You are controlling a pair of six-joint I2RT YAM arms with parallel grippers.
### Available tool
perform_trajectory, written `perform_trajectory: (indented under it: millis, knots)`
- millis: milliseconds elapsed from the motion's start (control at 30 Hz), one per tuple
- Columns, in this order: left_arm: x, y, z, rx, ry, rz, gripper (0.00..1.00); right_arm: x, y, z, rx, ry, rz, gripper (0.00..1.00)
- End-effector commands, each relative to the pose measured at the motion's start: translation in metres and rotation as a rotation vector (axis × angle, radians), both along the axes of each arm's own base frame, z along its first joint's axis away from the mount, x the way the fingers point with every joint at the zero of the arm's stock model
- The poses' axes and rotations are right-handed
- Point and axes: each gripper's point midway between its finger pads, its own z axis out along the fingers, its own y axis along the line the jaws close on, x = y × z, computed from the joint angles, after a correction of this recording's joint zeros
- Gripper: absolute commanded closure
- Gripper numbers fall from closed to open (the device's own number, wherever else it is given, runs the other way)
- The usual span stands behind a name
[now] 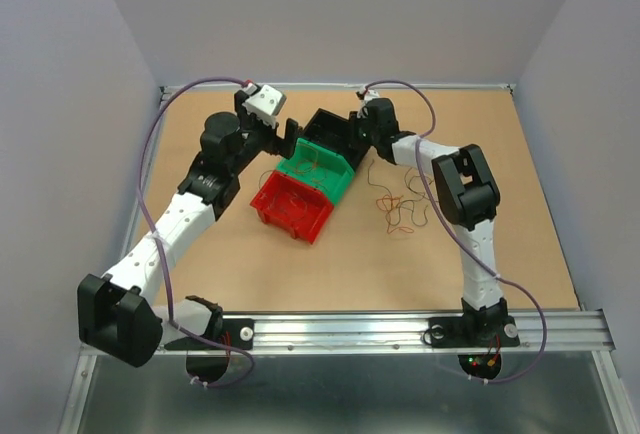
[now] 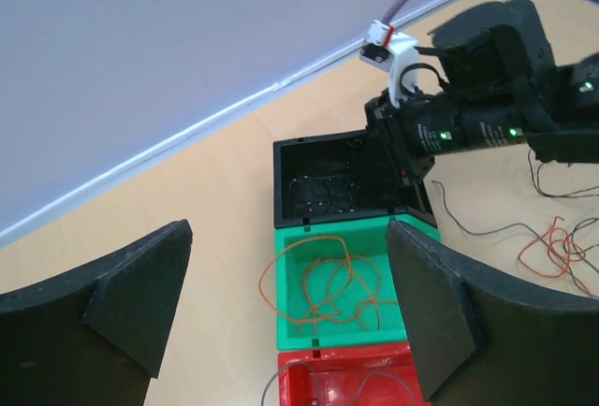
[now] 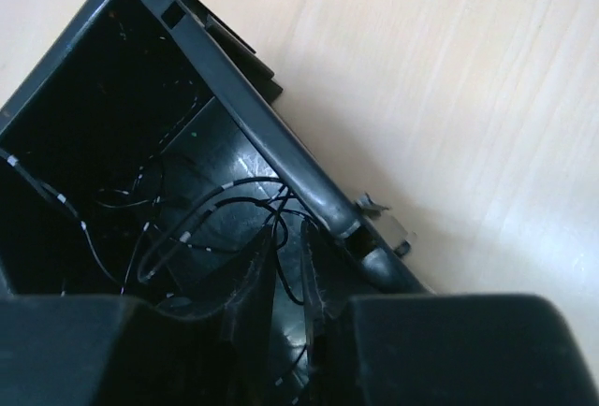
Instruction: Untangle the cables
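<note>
The cables (image 1: 396, 208) lie as a loose tangle of thin dark, red and orange wires on the table, right of the bins; they also show in the left wrist view (image 2: 559, 245). My left gripper (image 1: 282, 134) is open and empty, held above the green bin (image 2: 290, 303), its pads (image 2: 140, 294) wide apart. My right gripper (image 3: 290, 230) reaches into the black bin (image 3: 281, 158). Its jaws stand a narrow gap apart, and a dark wire (image 3: 292, 270) runs loosely through that gap. Further dark wires (image 3: 178, 228) lie in this bin.
Three bins stand in a diagonal row: black (image 1: 333, 126) at the back, green (image 1: 345, 182) in the middle, red (image 1: 270, 209) in front. Orange wires (image 2: 342, 289) lie in the green bin, one loop hanging over its left wall. A grey wire (image 2: 360, 385) lies in the red bin.
</note>
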Motion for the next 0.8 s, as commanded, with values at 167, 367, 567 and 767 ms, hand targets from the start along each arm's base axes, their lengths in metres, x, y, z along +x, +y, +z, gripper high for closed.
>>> perform_trajectory:
  millis: [167, 367, 567, 767]
  knots:
    - [-0.001, -0.002, -0.035, 0.043, -0.016, -0.029, 0.04, -0.001, 0.010, 0.022, -0.184, -0.031, 0.013, 0.84]
    - [0.000, -0.013, -0.053, 0.050, 0.004, -0.084, 0.04, -0.011, 0.010, 0.071, -0.107, -0.119, -0.004, 0.78]
    - [-0.001, -0.011, -0.054, 0.011, -0.003, -0.063, 0.03, -0.030, 0.004, 0.115, -0.050, -0.199, -0.024, 0.60]
    - [-0.002, -0.014, -0.040, -0.054, 0.017, -0.059, 0.01, -0.056, -0.027, 0.128, -0.075, -0.211, -0.110, 0.32]
